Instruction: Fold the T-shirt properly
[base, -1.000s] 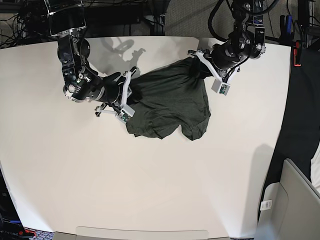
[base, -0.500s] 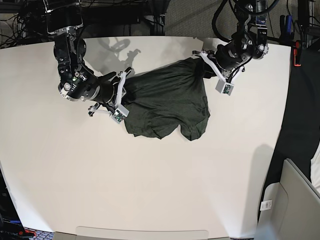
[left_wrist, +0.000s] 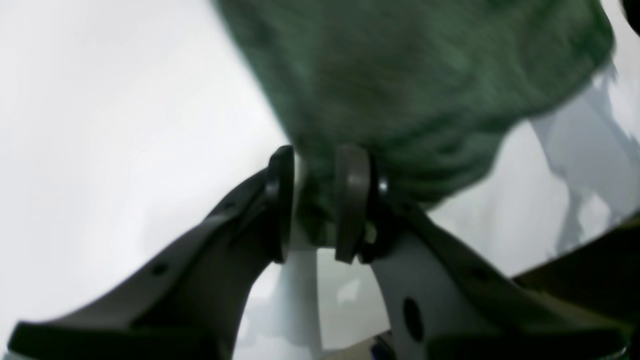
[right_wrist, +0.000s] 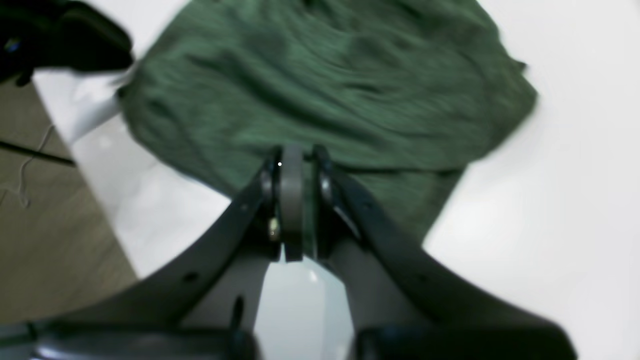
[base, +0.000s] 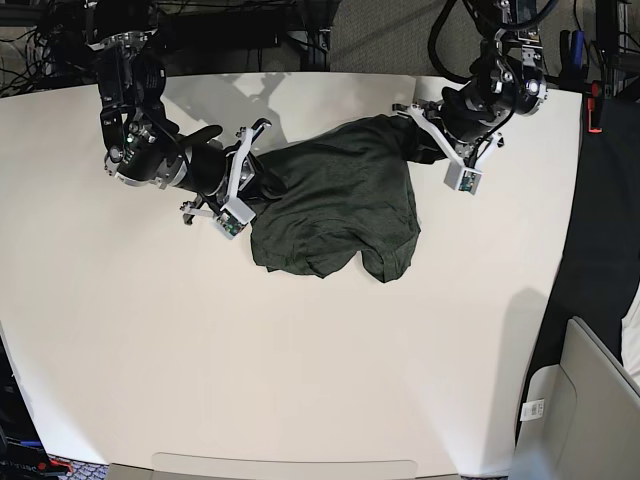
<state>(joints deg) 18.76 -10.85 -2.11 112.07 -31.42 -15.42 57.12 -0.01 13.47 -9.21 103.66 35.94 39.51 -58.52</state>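
The T-shirt (base: 340, 195) lies bunched and rumpled on the white table (base: 300, 380), toward its far side, below the two arms. The left gripper (left_wrist: 315, 200) hovers above the green knit with nothing between its pads — jaws part-closed. The right gripper (right_wrist: 292, 200) is also above the cloth, its jaws almost fully together and empty.

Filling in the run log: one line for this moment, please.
left gripper: part shut, empty, above T-shirt | right gripper: shut, empty, above T-shirt | shirt bunched on table, unfolded
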